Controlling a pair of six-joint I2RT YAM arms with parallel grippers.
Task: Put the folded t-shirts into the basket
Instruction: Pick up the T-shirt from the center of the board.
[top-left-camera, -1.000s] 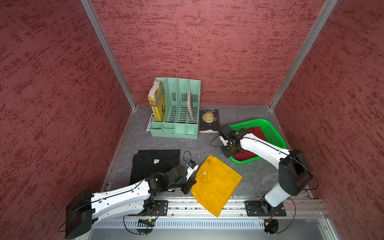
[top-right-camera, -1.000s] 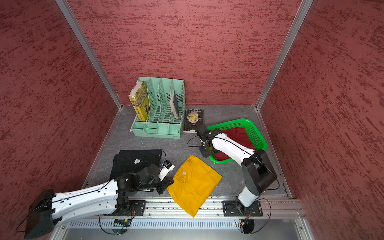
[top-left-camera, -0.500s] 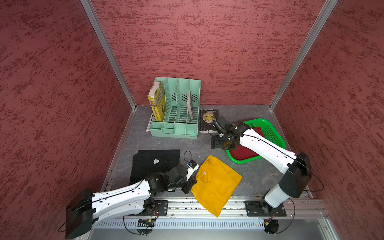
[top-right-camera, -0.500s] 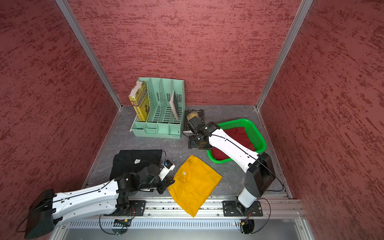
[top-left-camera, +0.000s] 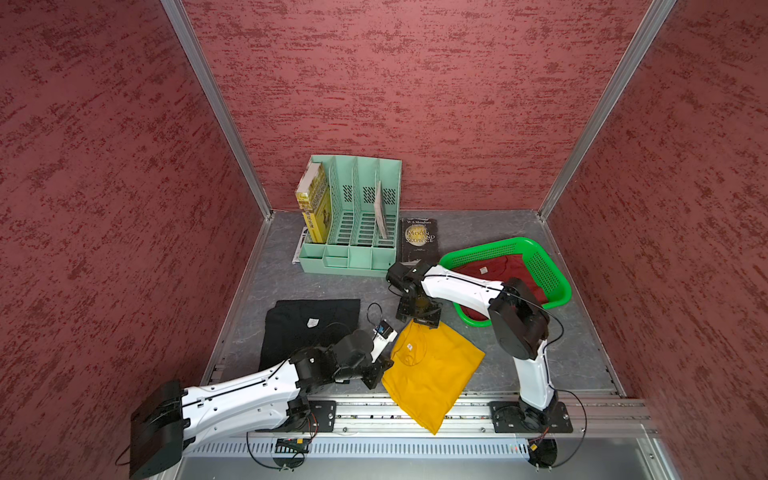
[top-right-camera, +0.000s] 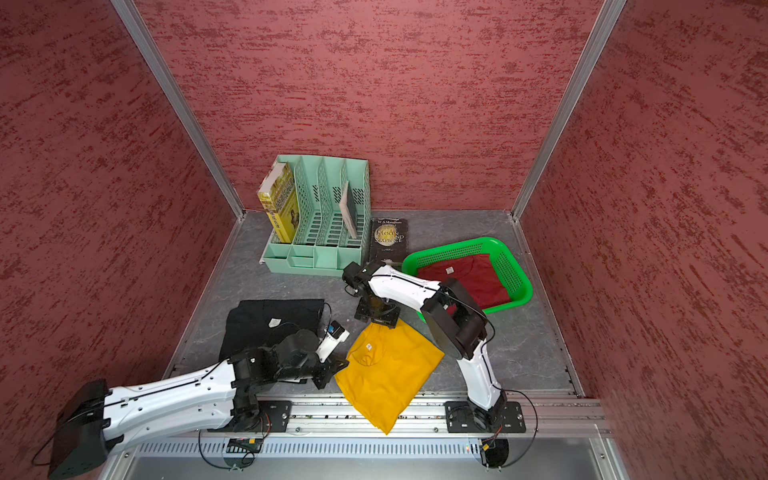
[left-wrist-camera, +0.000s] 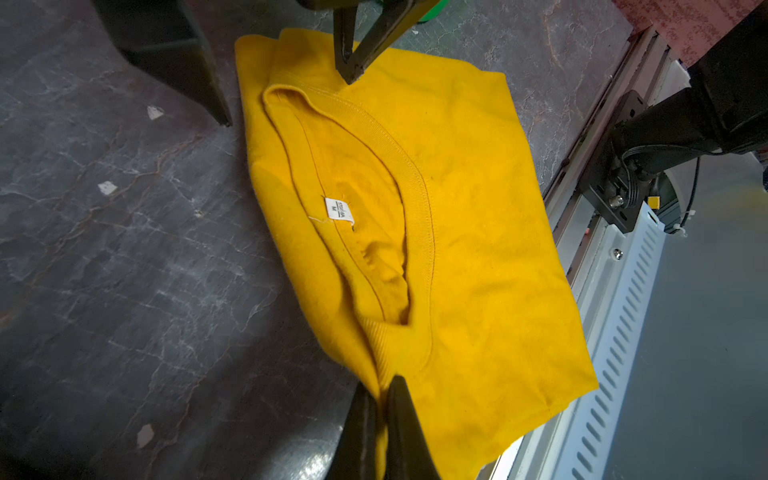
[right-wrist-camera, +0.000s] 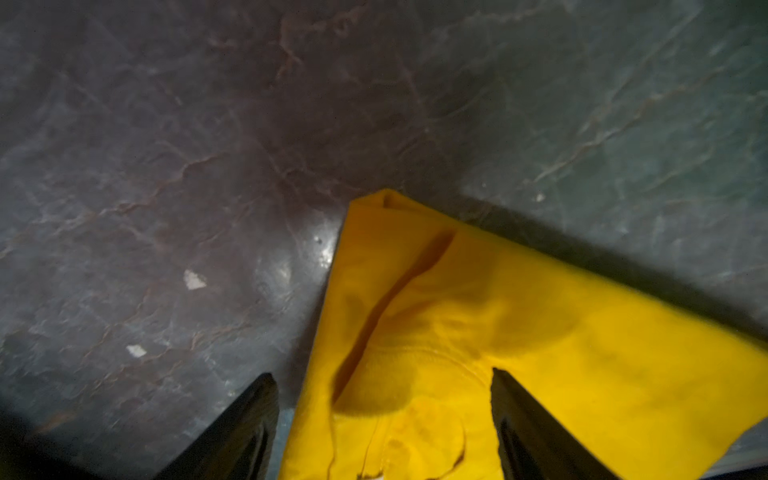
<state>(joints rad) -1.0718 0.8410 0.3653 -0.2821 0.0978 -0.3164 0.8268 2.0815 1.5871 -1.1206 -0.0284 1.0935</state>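
Observation:
A mustard yellow t-shirt (top-left-camera: 432, 370) (top-right-camera: 386, 370) lies folded at the table's front, its near corner hanging over the rail. My left gripper (top-left-camera: 384, 368) (left-wrist-camera: 380, 395) is shut on the shirt's left edge beside the collar. My right gripper (top-left-camera: 417, 322) (right-wrist-camera: 382, 374) stands open over the shirt's far corner (right-wrist-camera: 390, 199), one finger on each side of it. A black t-shirt (top-left-camera: 307, 324) (top-right-camera: 266, 320) lies flat to the left, partly under my left arm. In the green basket (top-left-camera: 498, 245) (top-right-camera: 457, 249) at the right lies the dark red t-shirt (top-left-camera: 511, 270), partly hidden by my right arm.
A mint-green file organizer (top-left-camera: 353, 232) holding a yellow book (top-left-camera: 316, 203) stands at the back. A black paperback (top-left-camera: 419, 239) lies next to it, close to the basket. The metal rail (top-left-camera: 540, 399) runs along the front edge. Red walls close in three sides.
My right gripper has left the basket, swung left and forward to the yellow shirt's far corner, and opened. My left gripper has kept its hold and place.

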